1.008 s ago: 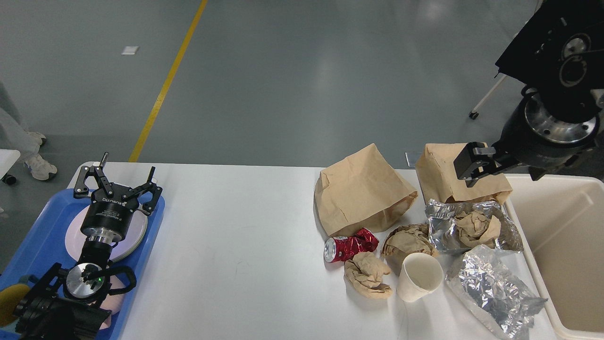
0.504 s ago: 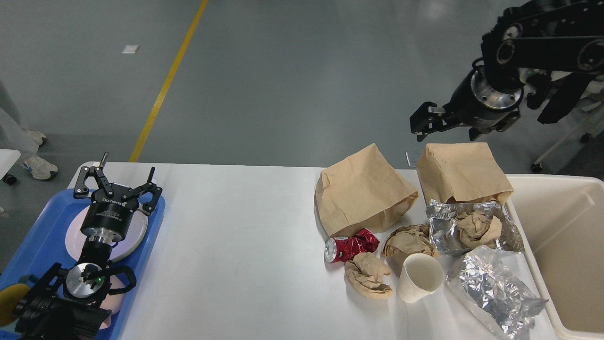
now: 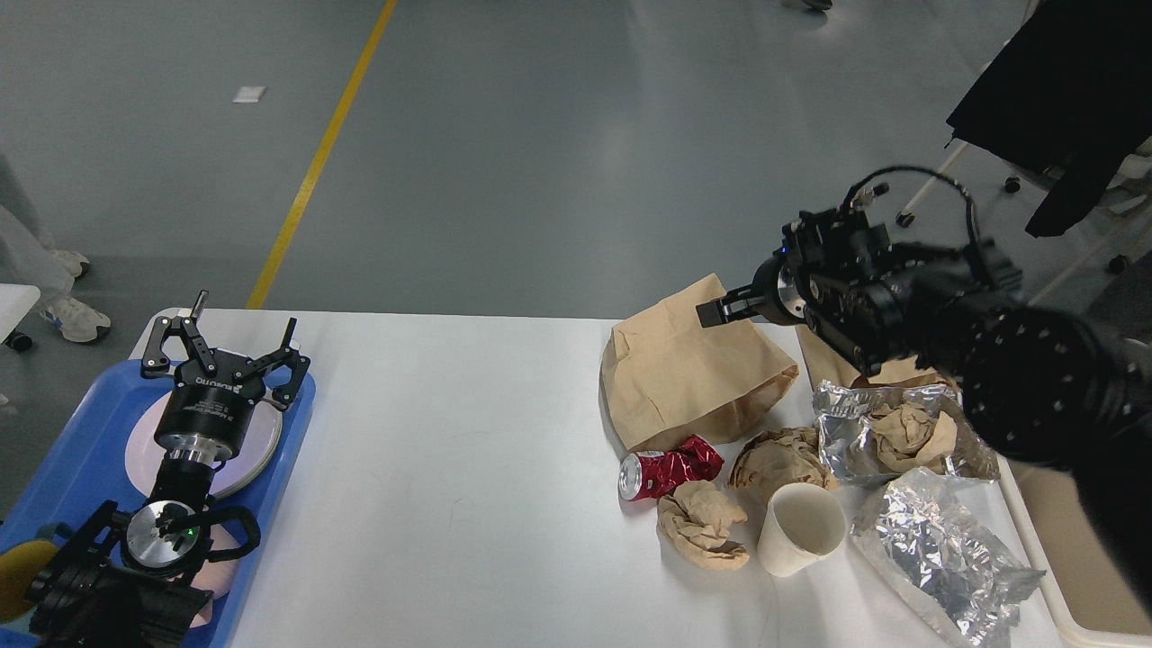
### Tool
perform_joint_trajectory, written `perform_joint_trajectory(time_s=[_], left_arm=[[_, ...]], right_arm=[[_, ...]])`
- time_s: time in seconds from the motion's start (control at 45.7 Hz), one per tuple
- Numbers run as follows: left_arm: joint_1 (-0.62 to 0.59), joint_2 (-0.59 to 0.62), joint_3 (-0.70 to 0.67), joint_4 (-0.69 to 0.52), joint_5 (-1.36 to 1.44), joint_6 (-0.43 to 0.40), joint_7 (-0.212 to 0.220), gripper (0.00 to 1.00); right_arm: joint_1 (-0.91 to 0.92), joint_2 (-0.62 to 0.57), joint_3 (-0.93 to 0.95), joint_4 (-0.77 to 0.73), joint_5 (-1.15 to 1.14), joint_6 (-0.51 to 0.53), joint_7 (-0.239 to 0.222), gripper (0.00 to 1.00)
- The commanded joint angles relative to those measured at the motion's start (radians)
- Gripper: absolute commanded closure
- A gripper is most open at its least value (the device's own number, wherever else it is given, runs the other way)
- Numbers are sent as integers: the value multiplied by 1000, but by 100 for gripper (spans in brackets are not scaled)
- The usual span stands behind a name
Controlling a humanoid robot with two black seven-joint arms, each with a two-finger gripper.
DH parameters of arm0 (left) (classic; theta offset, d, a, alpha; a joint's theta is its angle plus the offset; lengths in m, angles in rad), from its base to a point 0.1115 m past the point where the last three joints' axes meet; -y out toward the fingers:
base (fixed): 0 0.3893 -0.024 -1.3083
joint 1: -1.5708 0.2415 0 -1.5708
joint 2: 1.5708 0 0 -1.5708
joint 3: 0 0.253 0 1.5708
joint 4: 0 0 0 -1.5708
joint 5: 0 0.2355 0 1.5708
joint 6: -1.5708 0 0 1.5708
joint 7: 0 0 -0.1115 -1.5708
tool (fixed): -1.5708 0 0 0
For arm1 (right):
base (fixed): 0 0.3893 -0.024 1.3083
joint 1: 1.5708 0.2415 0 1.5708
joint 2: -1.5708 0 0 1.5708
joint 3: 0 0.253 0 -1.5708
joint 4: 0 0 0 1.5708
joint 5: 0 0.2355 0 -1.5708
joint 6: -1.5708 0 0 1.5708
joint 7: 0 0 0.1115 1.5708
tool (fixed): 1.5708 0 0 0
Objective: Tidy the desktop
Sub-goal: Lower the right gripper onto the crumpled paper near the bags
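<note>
The white desktop [image 3: 450,450] carries litter on its right half: two brown paper bags [image 3: 684,387] [image 3: 821,355], a crushed red can [image 3: 668,470], three crumpled brown paper balls [image 3: 702,526] [image 3: 778,459], a white paper cup [image 3: 801,531] standing upright and two foil wrappers [image 3: 846,423] [image 3: 945,549]. My right gripper [image 3: 711,312] reaches in from the right, at the top of the left bag. It looks large and dark, and I cannot tell its fingers apart. My left gripper [image 3: 243,313] is open and empty over the blue tray [image 3: 81,450].
A pale plate [image 3: 261,441] lies in the blue tray at the table's left end. A cream-white bin [image 3: 1062,558] stands off the right edge, mostly hidden by my right arm, which also hides most of the far bag. Grey floor lies beyond the far edge.
My right arm has swung down and left, from high above the right bag to the top of the left bag. The left arm and the litter have not moved.
</note>
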Motion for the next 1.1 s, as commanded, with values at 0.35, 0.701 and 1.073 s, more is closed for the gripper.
perform_joint_trajectory(time_s=[0.35, 0.701, 1.073], left_arm=[[0, 0, -1, 1, 0, 1, -1, 3], [0, 2, -1, 1, 0, 1, -1, 3], [0, 0, -1, 1, 0, 1, -1, 3]], right_arm=[[-261, 38, -22, -137, -19, -206, -6, 0], [-278, 37, 38, -127, -8, -251, -6, 1], [-290, 37, 80, -127, -8, -254, -8, 1]])
